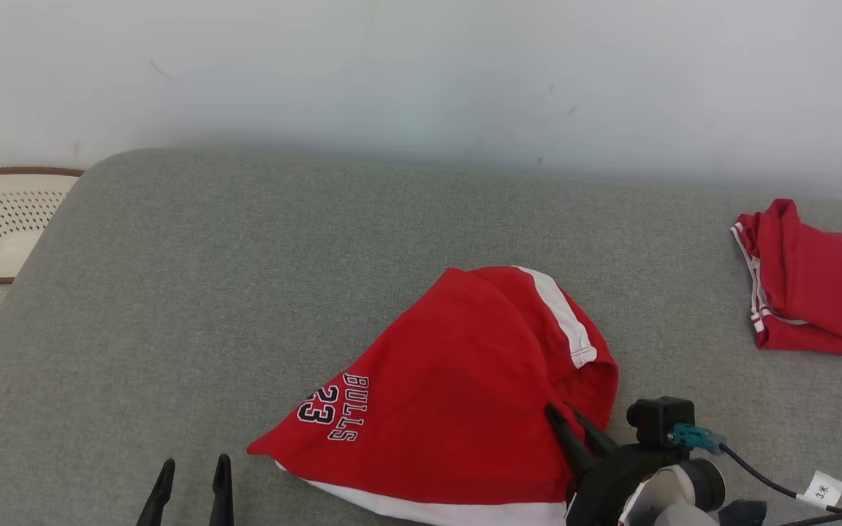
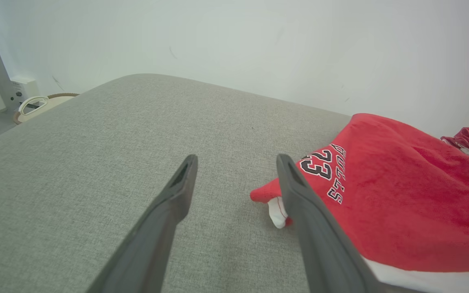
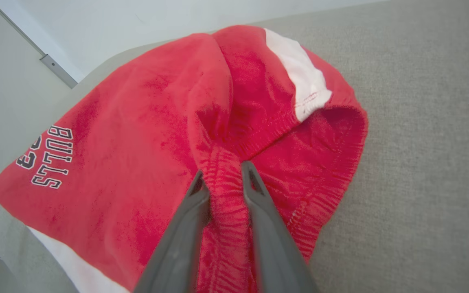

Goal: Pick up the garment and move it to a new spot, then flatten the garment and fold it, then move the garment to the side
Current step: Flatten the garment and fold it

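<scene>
The red shorts (image 1: 450,387) lie rumpled on the grey padded top (image 1: 245,256), close to its near edge and right of the middle, with the white hem band towards the near edge and the waistband gaping open on the right. The right gripper (image 3: 223,171) is narrowed onto a raised ridge of that waistband, one finger on each side, and the cloth looks pinched between them. The left gripper (image 1: 196,462) hangs wide and holds nothing near the near edge, just left of the shorts' printed corner. The hold seems thin: if only the top layer of elastic is caught, a lift could let it slide out. A single-point lift would also bunch the shorts further, making flattening harder. Carrying them towards the right edge risks dragging onto the other red garment (image 1: 816,292) there
</scene>
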### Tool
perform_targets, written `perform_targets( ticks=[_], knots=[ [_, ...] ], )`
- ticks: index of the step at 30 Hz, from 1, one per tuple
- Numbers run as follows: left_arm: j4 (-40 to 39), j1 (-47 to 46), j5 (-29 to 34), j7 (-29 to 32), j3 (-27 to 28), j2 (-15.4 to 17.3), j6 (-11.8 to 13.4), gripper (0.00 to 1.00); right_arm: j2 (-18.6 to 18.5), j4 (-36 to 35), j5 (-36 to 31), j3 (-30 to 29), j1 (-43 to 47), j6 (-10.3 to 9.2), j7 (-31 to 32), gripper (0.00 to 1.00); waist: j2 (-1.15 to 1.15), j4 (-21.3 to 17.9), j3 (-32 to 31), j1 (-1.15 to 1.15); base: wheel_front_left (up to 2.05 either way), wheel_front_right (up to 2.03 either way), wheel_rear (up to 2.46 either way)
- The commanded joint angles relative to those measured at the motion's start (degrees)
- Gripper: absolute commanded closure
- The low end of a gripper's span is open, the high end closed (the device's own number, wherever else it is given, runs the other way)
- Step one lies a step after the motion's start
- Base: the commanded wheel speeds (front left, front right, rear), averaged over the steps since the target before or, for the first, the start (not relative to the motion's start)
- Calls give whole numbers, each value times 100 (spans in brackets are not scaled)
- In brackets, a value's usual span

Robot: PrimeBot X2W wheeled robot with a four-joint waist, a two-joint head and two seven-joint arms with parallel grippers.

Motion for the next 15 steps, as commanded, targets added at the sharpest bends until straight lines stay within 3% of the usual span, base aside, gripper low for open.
perform_targets(
  ticks=[1, 8, 15],
  knots=[
    [29, -47, 13, -25, 30, -8, -26, 0, 17, 9, 16, 16, -113, -4, -105, 100, 0, 25, 22, -1, 0, 0, 0],
    [64, -63, 52, -25, 93, -43, -70, 0, 33, 332, -88, -61, -569, -4, -585, 100, 0, 49, 24, -1, 0, 0, 0],
    [107, -92, 62, -25, 124, -76, -86, 0, -13, 740, -108, -156, -1232, -4, -677, 100, 0, 36, 21, -1, 0, 0, 0]
  ],
)
